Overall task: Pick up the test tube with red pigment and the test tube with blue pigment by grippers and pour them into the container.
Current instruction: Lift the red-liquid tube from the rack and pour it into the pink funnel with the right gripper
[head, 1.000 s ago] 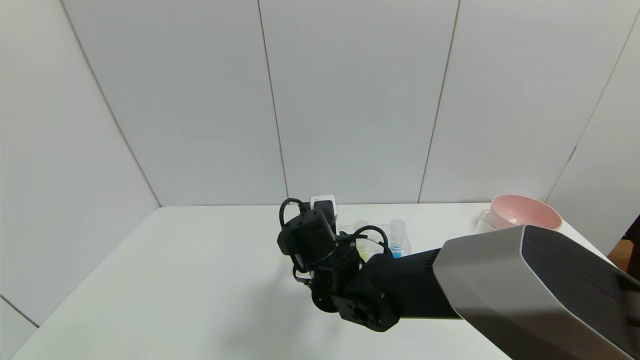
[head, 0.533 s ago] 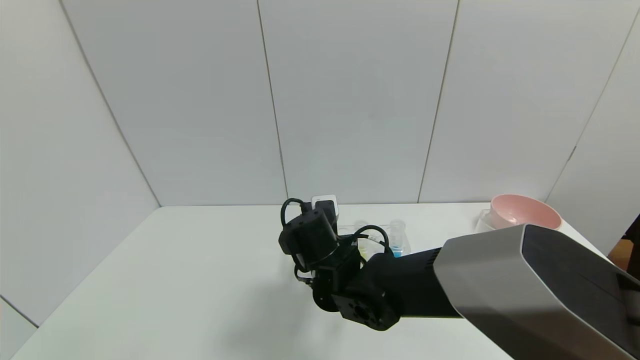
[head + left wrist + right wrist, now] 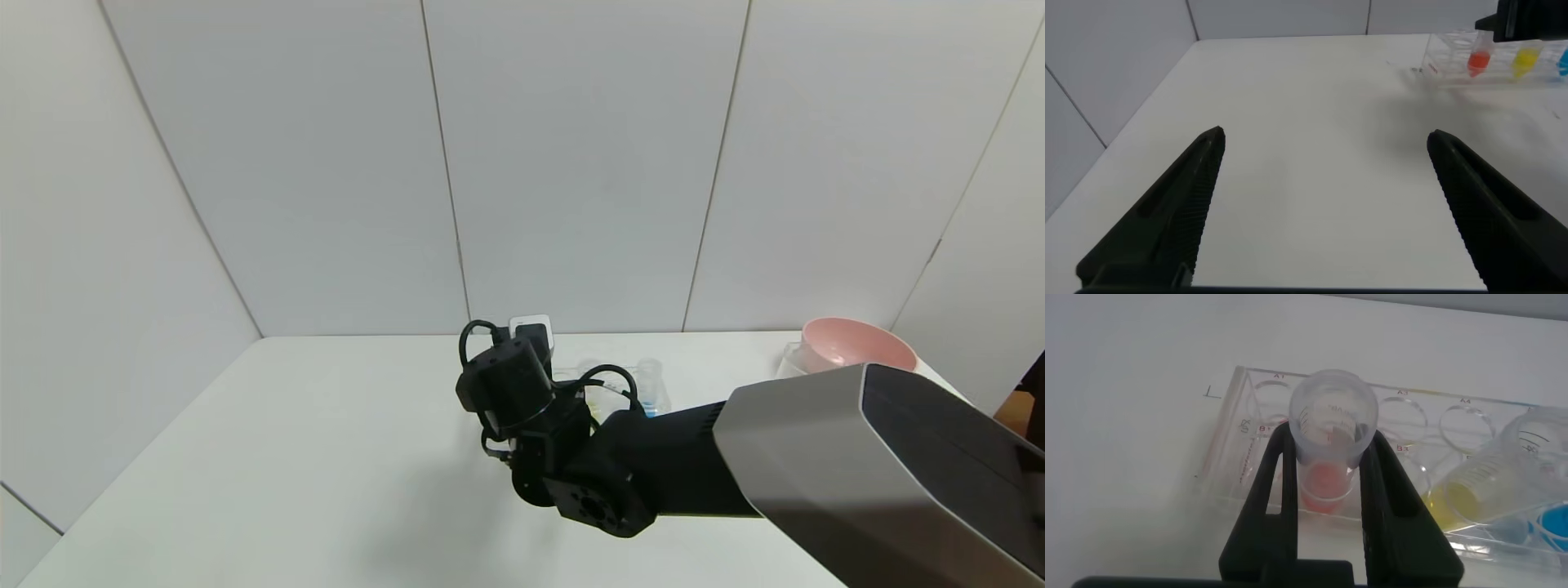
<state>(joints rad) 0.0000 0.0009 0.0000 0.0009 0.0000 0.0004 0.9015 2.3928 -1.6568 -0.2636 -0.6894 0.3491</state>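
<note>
The test tube with red pigment (image 3: 1327, 433) is sitting between the right pincer (image 3: 1327, 469) fingers, which are clamping it tight over the clear tube rack (image 3: 1241, 449).

Three test tubes stand in one clear rack (image 3: 1249, 449): one test tube with red pigment (image 3: 1327, 441), one with yellow liquid (image 3: 1470, 490), and one test tube with blue pigment (image 3: 1556, 523). One pink bowl (image 3: 857, 345) sits on the single white counter (image 3: 326, 457). Two tools show: the left tool (image 3: 1323, 204) and the right tool (image 3: 1327, 469).
</note>
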